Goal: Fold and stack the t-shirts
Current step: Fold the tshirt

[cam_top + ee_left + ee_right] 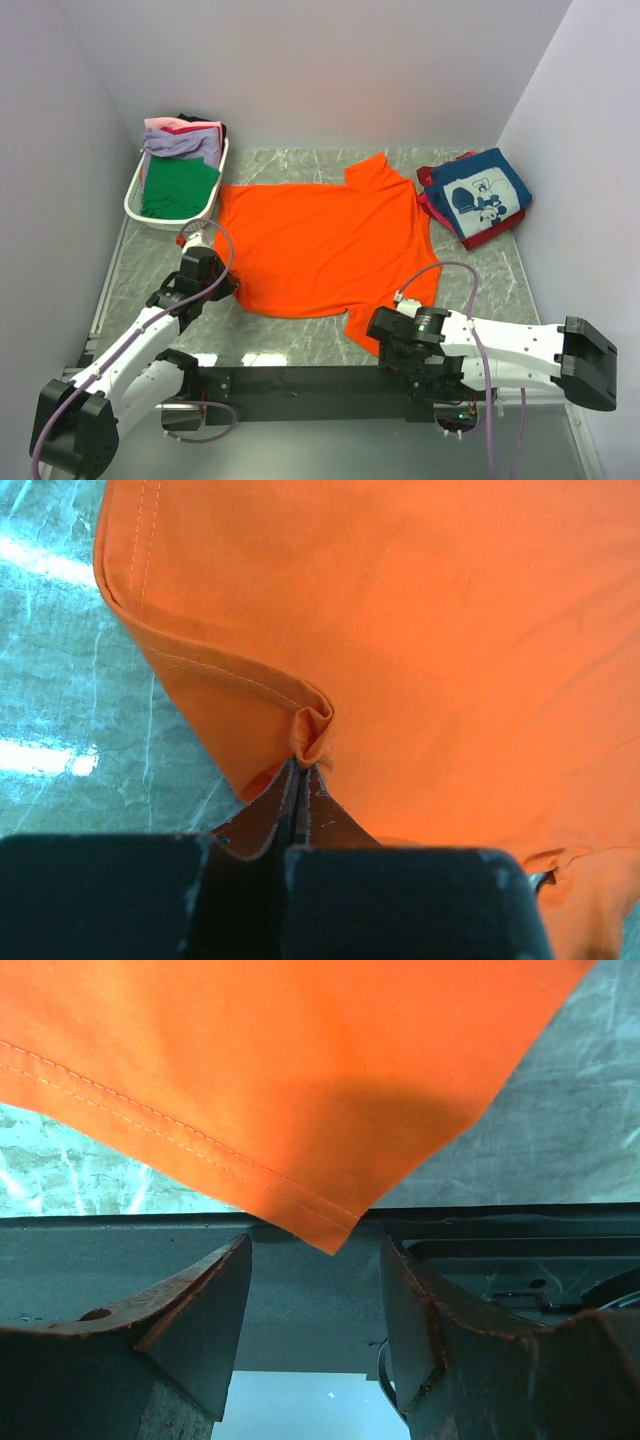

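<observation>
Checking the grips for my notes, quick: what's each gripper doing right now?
Left gripper: closed, pinching the hem of the orange t-shirt.
Right gripper: open, holding nothing; a corner of the shirt lies just ahead of it.

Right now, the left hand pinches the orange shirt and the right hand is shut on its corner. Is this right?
One part is wrong. The left hand does pinch the orange shirt, but the right hand is open: the right wrist view shows its fingers apart, the corner not gripped.
</observation>
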